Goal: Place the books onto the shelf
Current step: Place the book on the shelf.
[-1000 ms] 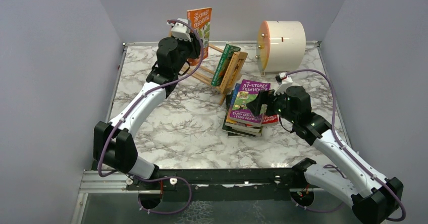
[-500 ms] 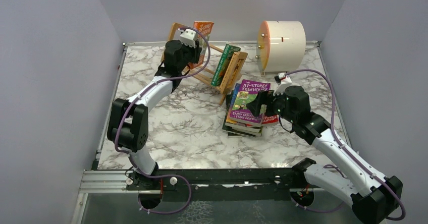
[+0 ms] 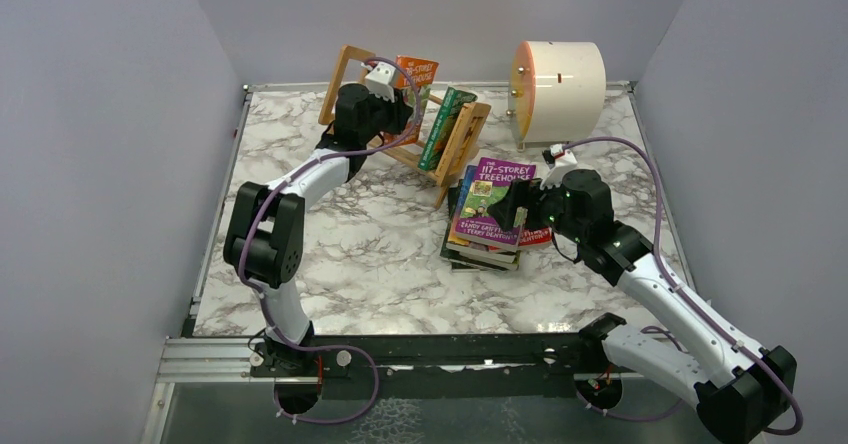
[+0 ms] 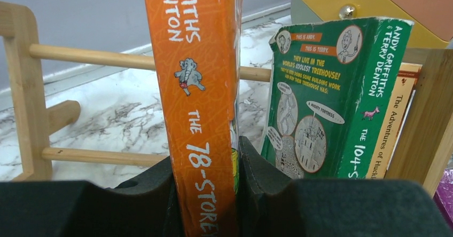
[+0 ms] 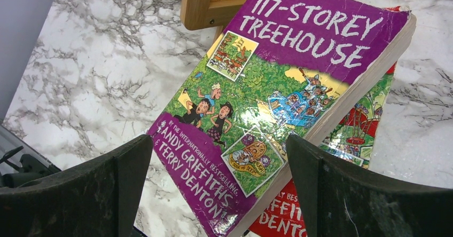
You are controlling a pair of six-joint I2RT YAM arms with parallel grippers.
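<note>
My left end effector (image 4: 207, 191) is clamped on the orange book (image 4: 192, 77). Over the last second I have brought it down from above the shelf (image 3: 465, 139) to between its end pieces, left of the green book (image 4: 326, 98) already racked. I judge it nearly placed. My right end effector (image 5: 219, 183) hangs wide open over the purple book (image 5: 278, 82) topping the stack (image 3: 475, 254) on the table (image 3: 340, 254).
</note>
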